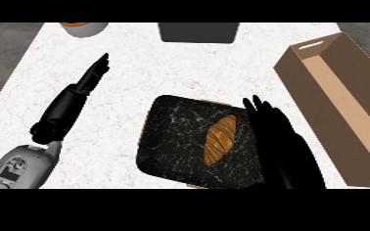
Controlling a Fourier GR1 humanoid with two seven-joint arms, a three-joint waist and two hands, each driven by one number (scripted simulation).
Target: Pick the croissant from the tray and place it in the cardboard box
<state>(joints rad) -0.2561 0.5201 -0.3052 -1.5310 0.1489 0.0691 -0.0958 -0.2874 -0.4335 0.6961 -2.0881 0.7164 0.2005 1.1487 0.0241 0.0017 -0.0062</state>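
Observation:
A golden-brown croissant (pixel 220 139) lies on a black marbled tray (pixel 180 137) near the middle of the white counter. My right hand (pixel 278 137) hovers just right of the croissant over the tray's right edge, fingers straight and pointing away from me, holding nothing. The open cardboard box (pixel 329 103) stands at the right, long and empty as far as shows. My left hand (pixel 90 78) rests on the counter at the left, fingers straight, well away from the tray.
A grey bowl-like pot (pixel 83 28) with something orange inside sits at the back left. A dark grey container (pixel 198 32) stands at the back middle. Bare white counter (pixel 145 73) lies between the tray and these.

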